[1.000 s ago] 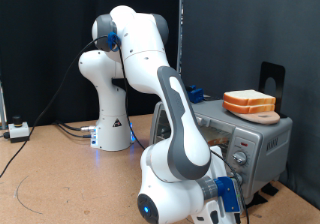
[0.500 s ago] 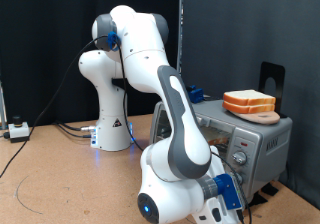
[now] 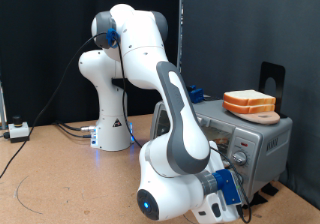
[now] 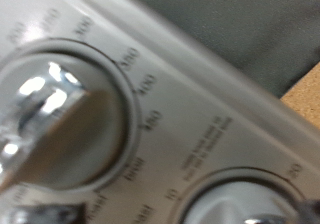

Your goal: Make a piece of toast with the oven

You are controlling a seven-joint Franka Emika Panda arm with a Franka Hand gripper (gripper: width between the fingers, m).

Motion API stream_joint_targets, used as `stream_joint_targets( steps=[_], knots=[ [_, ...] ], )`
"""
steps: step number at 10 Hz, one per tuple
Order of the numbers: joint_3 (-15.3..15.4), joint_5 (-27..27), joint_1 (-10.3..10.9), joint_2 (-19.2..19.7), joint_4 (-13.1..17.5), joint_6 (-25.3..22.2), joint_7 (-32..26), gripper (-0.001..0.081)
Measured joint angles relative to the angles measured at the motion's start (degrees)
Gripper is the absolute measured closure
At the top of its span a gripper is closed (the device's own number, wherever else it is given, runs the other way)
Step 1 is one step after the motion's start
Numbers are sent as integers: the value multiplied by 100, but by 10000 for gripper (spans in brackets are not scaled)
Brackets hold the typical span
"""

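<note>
The oven (image 3: 245, 139) had a silver-grey metal casing with a dull, brushed sheen, and its door (image 3: 212, 136) was dark glass. In the wrist view a knob (image 4: 55, 109) looked like polished chrome, bright with reflections, set in a matt pale grey panel (image 4: 230, 119) printed with dark numerals. The stacked bread slices (image 3: 249, 102) looked soft and matt, with darker crusts. The robot arm (image 3: 160, 94) wore smooth, glossy white plastic shells. The worktop (image 3: 50, 174) was a matt, cork-like brown.

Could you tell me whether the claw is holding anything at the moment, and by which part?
It is holding nothing: the claw is opening, with the wrist camera close against a knob of the oven.
</note>
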Motion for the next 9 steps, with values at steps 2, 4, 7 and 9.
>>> stream_joint_targets(
  steps=[2, 4, 7, 9],
  knots=[
    [-60, -110, -11, -115, -73, -73, 192, 211],
    [-256, -419, -49, -218, -106, -138, 379, 53],
    [-593, -427, -229, -293, -100, -130, 669, 0],
    [-679, -218, -474, -364, -59, -285, 1079, -3]
  ],
)
